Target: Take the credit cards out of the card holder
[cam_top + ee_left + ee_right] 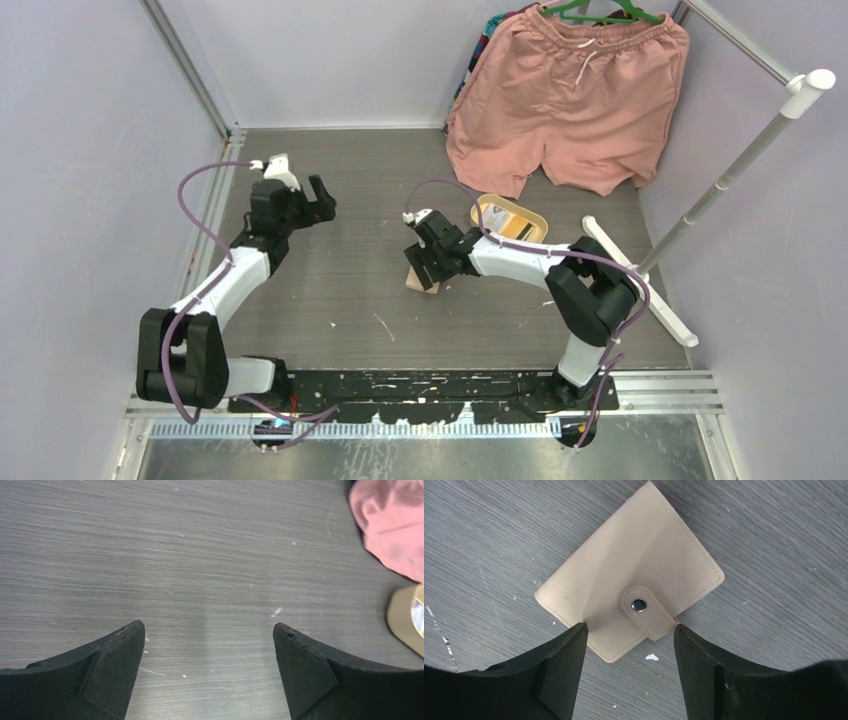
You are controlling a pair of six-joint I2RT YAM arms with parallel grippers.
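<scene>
Though down at the small tan-beige leather-like bifold card holder (639,570), closes on nothing with the right gripper (629,627): black jaws partly apart, astride the wallet's nearest corner and its snap tab (644,611), one fingertip (574,635) at the stitched edge, the other just beside the tab. Cannot tell whether pressing down or merely touching. Lies flat on the grey wood-grain table (774,540), folded shut, silver snap fastened, turned diamond-wise to the right wrist camera, with a faint crease running up from the first fingertip. From overhead, sits near the table's middle, mostly hidden under the same gripper, only a tan corner showing below it.

Keeps nothing between the dark fingers of the left gripper (209,627), spread wide over the table, well apart from the card holder. Shows, at the right edge of the left wrist view, part of an oval tan tray (400,625) and a fold of salmon-pink fabric shorts (395,525). Overhead, places that tray just beyond the right arm's wrist, something yellowish inside, too small to identify; shorts hanging at the back wall, beside a slanted white pole (740,165).
</scene>
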